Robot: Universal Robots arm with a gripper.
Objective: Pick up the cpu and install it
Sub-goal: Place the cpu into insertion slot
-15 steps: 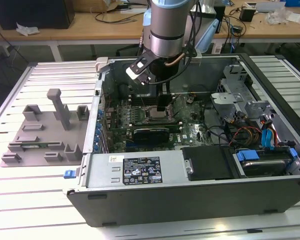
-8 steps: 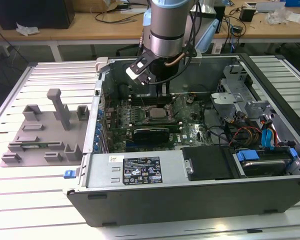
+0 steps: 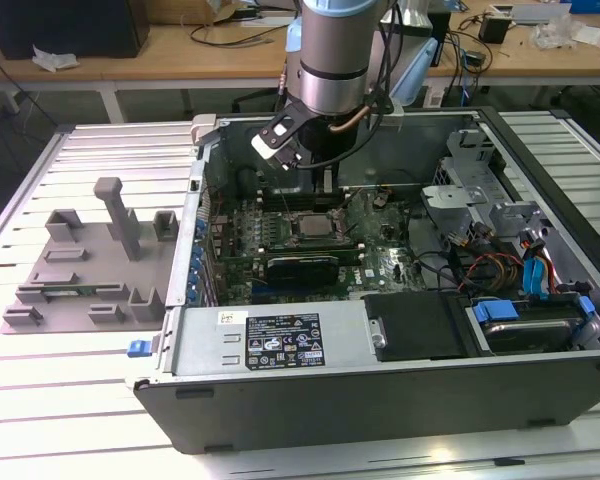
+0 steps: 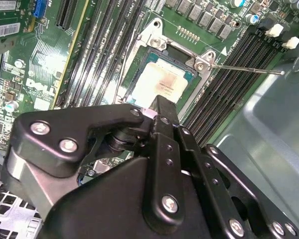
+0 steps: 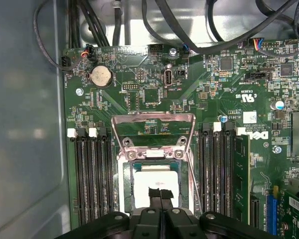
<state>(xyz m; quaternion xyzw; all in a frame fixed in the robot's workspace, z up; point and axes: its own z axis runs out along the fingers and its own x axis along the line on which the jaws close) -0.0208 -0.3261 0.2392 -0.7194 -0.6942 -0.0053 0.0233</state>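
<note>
Grey PC case [image 3: 380, 400] int.: flat silver-grey square cpu [image 4: 162, 83] is seen in socket [image 5: 122, 181] w/ black gripper [image 5: 160, 195] above, tips pressed together. Judged light, stiff, fragile; edge grip advised.

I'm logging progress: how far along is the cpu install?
Done: the cpu lies flat in the socket. In hand: the gripper is right over it with its jaws shut; I cannot tell whether it touches the cpu. Left: the load frame stands open, not yet closed.
</note>
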